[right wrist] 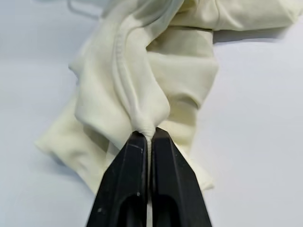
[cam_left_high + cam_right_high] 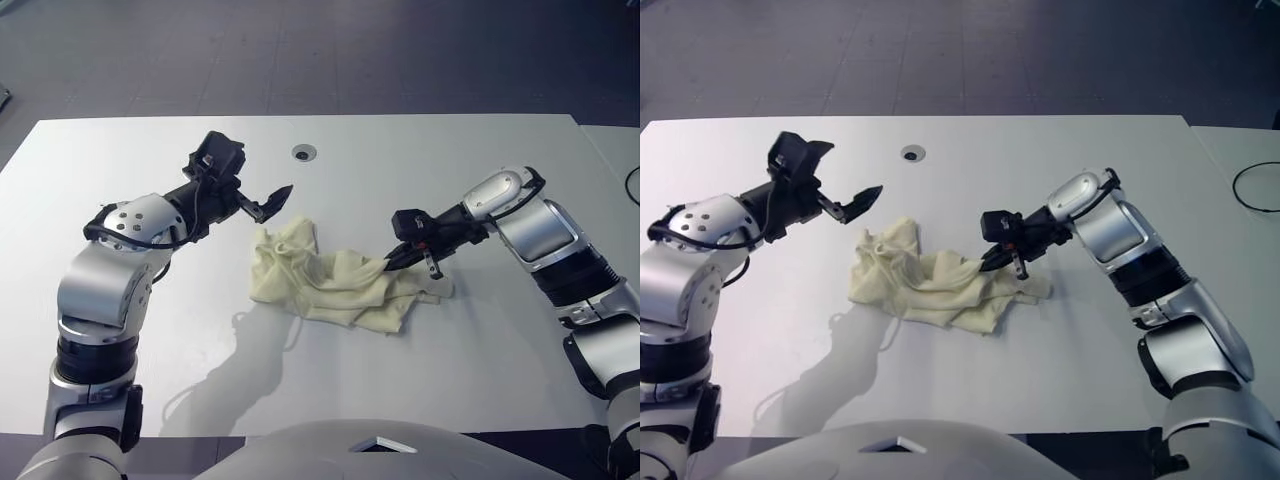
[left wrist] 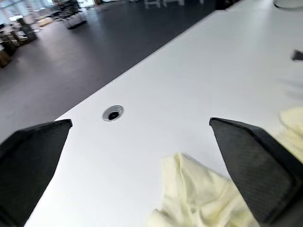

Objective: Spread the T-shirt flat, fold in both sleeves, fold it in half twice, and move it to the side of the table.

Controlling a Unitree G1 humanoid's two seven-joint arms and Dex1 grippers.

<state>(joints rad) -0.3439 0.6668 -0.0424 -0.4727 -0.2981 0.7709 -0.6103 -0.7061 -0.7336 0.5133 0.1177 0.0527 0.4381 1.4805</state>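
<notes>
The right gripper [image 1: 147, 135] has its 2 fingers pinched tight on a fold of the crumpled pale-yellow T-shirt [image 2: 325, 288], which lies mid-way across the white table [image 2: 480, 160]. The left gripper [image 2: 275, 202] hangs spread wide by the shirt's left end.

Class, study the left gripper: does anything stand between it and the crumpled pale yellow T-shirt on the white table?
Nothing visible does. The open left gripper hovers close to the crumpled pale yellow T-shirt, with only bare white table between them. The right gripper is shut on a fold at the shirt's opposite side.
</notes>
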